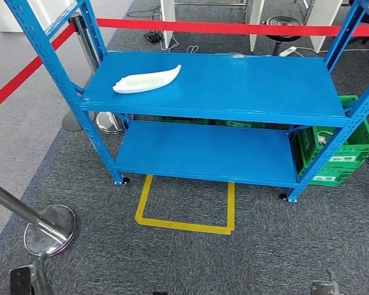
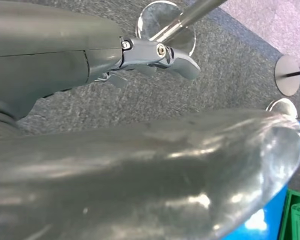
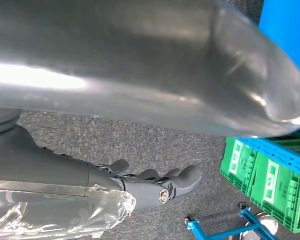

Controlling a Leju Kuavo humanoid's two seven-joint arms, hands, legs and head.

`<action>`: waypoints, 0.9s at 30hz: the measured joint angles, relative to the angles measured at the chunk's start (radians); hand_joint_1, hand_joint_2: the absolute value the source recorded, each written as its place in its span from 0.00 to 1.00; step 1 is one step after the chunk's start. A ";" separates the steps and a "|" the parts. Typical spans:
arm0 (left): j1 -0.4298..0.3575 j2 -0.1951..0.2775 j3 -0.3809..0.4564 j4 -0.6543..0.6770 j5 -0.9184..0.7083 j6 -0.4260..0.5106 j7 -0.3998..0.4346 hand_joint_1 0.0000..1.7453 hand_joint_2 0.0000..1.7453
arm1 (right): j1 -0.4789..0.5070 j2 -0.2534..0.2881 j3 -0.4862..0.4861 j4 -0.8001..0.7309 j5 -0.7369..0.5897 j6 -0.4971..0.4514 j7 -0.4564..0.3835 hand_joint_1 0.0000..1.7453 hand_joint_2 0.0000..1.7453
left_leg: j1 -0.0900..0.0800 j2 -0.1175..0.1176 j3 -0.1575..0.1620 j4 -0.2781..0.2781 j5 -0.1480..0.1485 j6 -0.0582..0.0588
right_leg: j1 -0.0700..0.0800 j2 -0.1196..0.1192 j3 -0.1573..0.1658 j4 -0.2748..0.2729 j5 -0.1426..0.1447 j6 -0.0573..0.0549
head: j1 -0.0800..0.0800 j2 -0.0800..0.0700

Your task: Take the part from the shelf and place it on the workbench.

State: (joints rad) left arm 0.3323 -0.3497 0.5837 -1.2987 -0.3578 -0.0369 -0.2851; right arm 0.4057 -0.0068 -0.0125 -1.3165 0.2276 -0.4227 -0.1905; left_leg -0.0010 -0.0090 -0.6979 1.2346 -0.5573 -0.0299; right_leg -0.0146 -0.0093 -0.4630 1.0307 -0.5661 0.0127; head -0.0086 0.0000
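White moulded part (image 1: 147,80), long and curved with one tapered end, lies flat on the top board of the blue shelf (image 1: 248,86), towards that board's left half and about midway between its front and back edges, with no hand touching it.

Nearest the robot, both arms hang low. In the left wrist view the left hand (image 2: 156,57) is seen over grey carpet (image 2: 114,105); its fingers (image 2: 182,62) lie stretched out close together and hold nothing. In the right wrist view the right hand (image 3: 156,182) likewise hangs above the carpet with its fingers (image 3: 188,176) extended side by side, slightly apart at the tips and holding nothing. A crinkled clear plastic wrap (image 3: 65,212) covers part of that arm.

On the floor just ahead, at the lower left of the head view, a chrome stanchion post (image 1: 15,206) leans over its round base (image 1: 50,229). Further on, a yellow taped outline (image 1: 187,209) marks the carpet directly in front of the shelf. The shelf's lower board (image 1: 206,150) is bare blue. Green plastic crates (image 1: 340,150) sit at the shelf's right end, partly behind its upright. A second stanchion base (image 1: 109,121) stands behind the left leg of the shelf. Beyond the shelf a red barrier tape (image 1: 229,27) runs across the scene, and past it are white table legs (image 1: 168,21), cables and a black stool (image 1: 282,27).
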 joint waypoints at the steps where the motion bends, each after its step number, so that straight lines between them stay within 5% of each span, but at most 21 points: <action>1: 0.000 0.000 0.004 0.001 0.000 0.000 0.000 0.00 0.00 | 0.000 0.002 -0.002 0.000 0.000 0.000 0.000 0.00 0.00 | -0.001 0.004 0.012 -0.062 0.052 0.004 | 0.000 -0.002 0.014 -0.004 -0.010 0.002 | 0.000 0.000; 2: 0.000 -0.001 0.007 0.001 0.000 0.000 0.000 0.00 0.00 | 0.000 0.004 -0.004 0.000 0.000 0.000 0.001 0.00 0.00 | -0.003 0.008 0.024 -0.123 0.103 0.008 | 0.002 -0.001 0.027 -0.005 -0.021 0.005 | 0.000 0.000; 4: -0.001 -0.002 0.010 0.004 0.000 0.000 -0.001 0.00 0.00 | -0.002 0.006 -0.007 0.001 0.000 0.000 0.002 0.00 0.00 | -0.006 0.014 0.037 -0.186 0.158 0.014 | 0.006 0.000 0.045 -0.013 -0.040 0.016 | 0.001 0.000; 8: -0.006 -0.006 0.013 0.006 0.000 0.000 -0.002 0.00 0.00 | -0.006 0.009 -0.011 -0.001 0.002 0.000 0.004 0.00 0.00 | -0.002 0.008 0.057 -0.201 0.149 0.033 | 0.008 0.000 0.067 -0.019 -0.068 0.037 | 0.001 0.000; 10: -0.008 -0.008 0.014 0.006 0.000 0.000 -0.002 0.00 0.00 | -0.007 0.011 -0.014 -0.001 0.002 0.000 0.006 0.00 0.00 | 0.001 0.006 0.071 -0.207 0.137 0.043 | 0.008 0.003 0.009 0.090 -0.113 0.044 | 0.005 0.000; 12: -0.008 -0.010 0.015 0.007 0.000 0.000 -0.002 0.00 0.50 | -0.005 0.012 -0.018 -0.001 0.002 0.000 0.008 0.00 0.00 | 0.000 0.001 0.082 -0.207 0.123 0.048 | 0.008 0.005 -0.094 0.235 -0.155 0.046 | 0.006 0.000; 14: -0.008 -0.010 0.015 0.008 0.000 0.000 -0.002 0.00 1.00 | -0.002 0.013 -0.021 0.000 0.002 0.000 0.009 0.00 0.00 | -0.001 -0.006 0.100 -0.207 0.108 0.048 | 0.009 0.005 -0.152 0.268 -0.115 0.044 | 0.006 0.000; 17: -0.009 -0.011 0.016 0.008 0.000 0.000 -0.002 0.00 1.00 | -0.003 0.014 -0.024 0.000 0.002 -0.001 0.011 0.00 0.00 | -0.004 -0.014 0.134 -0.206 0.084 0.042 | 0.010 0.012 -0.124 0.101 0.036 0.035 | 0.006 0.000; 19: -0.010 -0.011 0.017 0.008 0.000 0.001 -0.002 0.00 1.00 | -0.003 0.016 -0.027 0.002 0.001 -0.001 0.013 0.00 0.50 | -0.007 -0.018 0.140 -0.204 0.076 0.038 | 0.010 0.020 -0.101 0.031 0.069 0.032 | 0.005 0.000; 21: -0.010 -0.010 0.017 0.009 -0.001 0.001 -0.002 0.00 1.00 | -0.003 0.020 -0.030 0.002 -0.001 -0.002 0.014 0.00 1.00 | -0.008 -0.021 0.139 -0.206 0.077 0.043 | 0.010 0.023 -0.094 0.019 0.067 0.033 | 0.003 0.000; 26: -0.010 -0.010 0.018 0.009 -0.030 -0.024 0.020 0.00 1.00 | -0.006 0.024 -0.036 0.005 0.002 0.019 0.032 0.00 1.00 | -0.009 -0.020 0.148 -0.223 0.081 0.044 | 0.010 0.024 -0.093 0.016 0.064 0.027 | 0.001 0.000; 27: -0.010 -0.010 0.018 0.009 -0.033 -0.031 0.024 0.00 0.75 | -0.007 0.025 -0.037 0.005 0.000 0.023 0.034 0.00 0.75 | -0.009 -0.020 0.148 -0.225 0.081 0.043 | 0.010 0.024 -0.092 0.016 0.064 0.026 | 0.002 0.000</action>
State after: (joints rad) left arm 0.3228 -0.3601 0.6012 -1.2898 -0.3911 -0.0674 -0.2615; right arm 0.3990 0.0184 -0.0497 -1.3115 0.2279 -0.4002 -0.1561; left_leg -0.0098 -0.0295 -0.5495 1.0096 -0.4764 0.0126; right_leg -0.0046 0.0148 -0.5555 1.0465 -0.5025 0.0386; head -0.0071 0.0000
